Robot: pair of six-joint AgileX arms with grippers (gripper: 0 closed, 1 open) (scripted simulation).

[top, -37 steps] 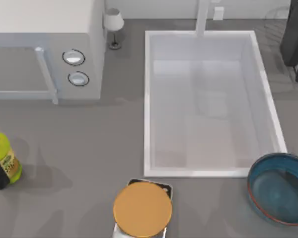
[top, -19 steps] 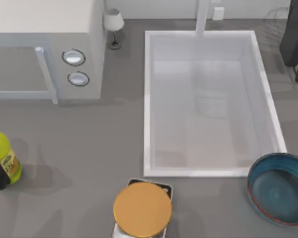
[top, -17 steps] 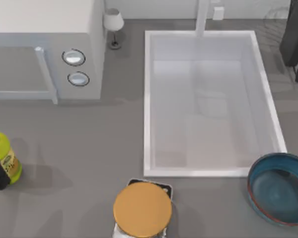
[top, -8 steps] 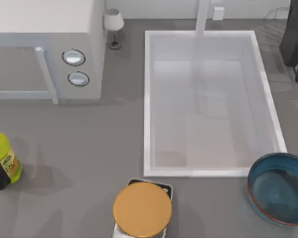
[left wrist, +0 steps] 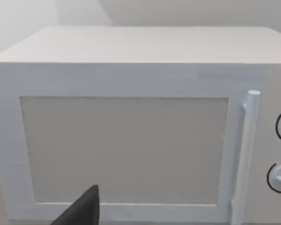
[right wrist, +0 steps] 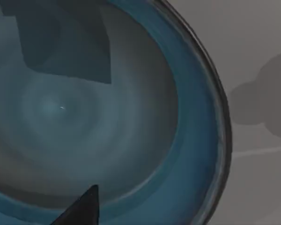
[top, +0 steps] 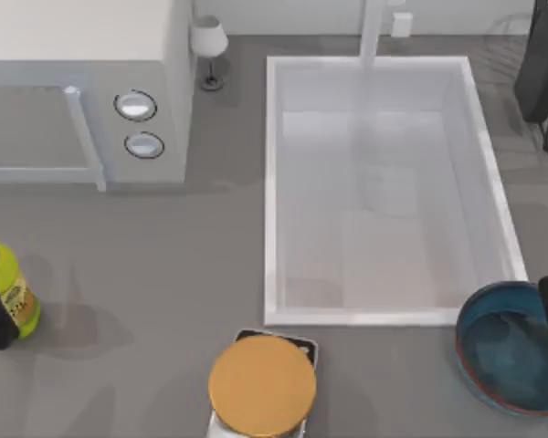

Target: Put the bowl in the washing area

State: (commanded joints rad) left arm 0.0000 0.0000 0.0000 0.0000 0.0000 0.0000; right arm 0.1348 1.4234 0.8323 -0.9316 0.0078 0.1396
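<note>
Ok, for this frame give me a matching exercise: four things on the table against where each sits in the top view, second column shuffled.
Things:
1. bowl
2. microwave
3. orange disc
4. yellow bottle

Places:
A. far left edge, below the microwave
B. bottom right corner, just outside the sink
C. top left
D. bottom middle, below the sink's near rim

Pairs: 1-B, 2-C, 3-D, 4-A

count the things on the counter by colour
white: 3 – microwave, sink basin, small lamp
blue: 1 – bowl
orange: 1 – round disc
yellow-green: 1 – bottle
total: 6
</note>
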